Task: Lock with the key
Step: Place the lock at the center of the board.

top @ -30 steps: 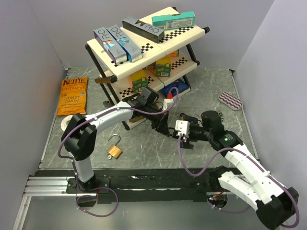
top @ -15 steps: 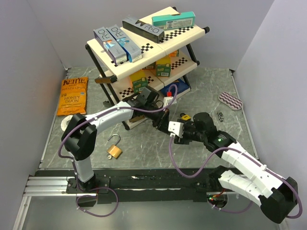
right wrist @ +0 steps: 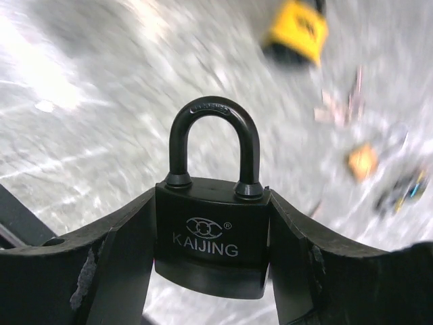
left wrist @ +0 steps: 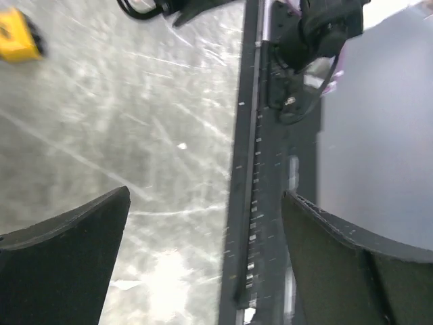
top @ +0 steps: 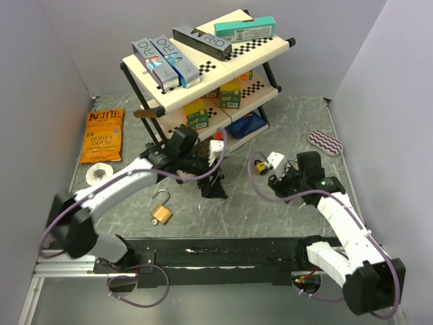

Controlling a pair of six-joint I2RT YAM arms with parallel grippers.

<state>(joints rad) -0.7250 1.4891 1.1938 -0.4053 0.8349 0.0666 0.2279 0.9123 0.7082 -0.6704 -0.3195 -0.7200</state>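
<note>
Grey marbled table (top: 311, 115) under me, white walls on three sides, and a three-tier rack (top: 210, 74) of boxes at 12 o'clock in the top view. A bag of chips (top: 101, 135) lies at 10 o'clock. A brass padlock (top: 161, 212) with its shackle swung open sits at 7 o'clock, apart from both my arms.

My right gripper (right wrist: 212, 203) is at 3 o'clock, clamped on a black padlock (right wrist: 213, 247) – the wrist view shows my two fingers pressed against the narrow sides of its body, shackle pointing up and free. Both shackle legs look seated in the body, so I judge it is closed already. My left gripper (left wrist: 203, 203) hangs near the middle of the table with its fingers spread wide and nothing between them.

The lock will handle as a dense little lump: rigid metal, heavy for its bulk, with smooth painted faces that could slide or twist under a turning key. The body sides are the right place to hold (never the shackle, which must stay free). The keyhole is hidden from me, presumably on the underside, so that face has to stay open to the other hand.

A small yellow piece (right wrist: 295, 30) lies at 1 o'clock in my right wrist view, with some blurred bits beside it – a key may be among them, but I cannot tell.
</note>
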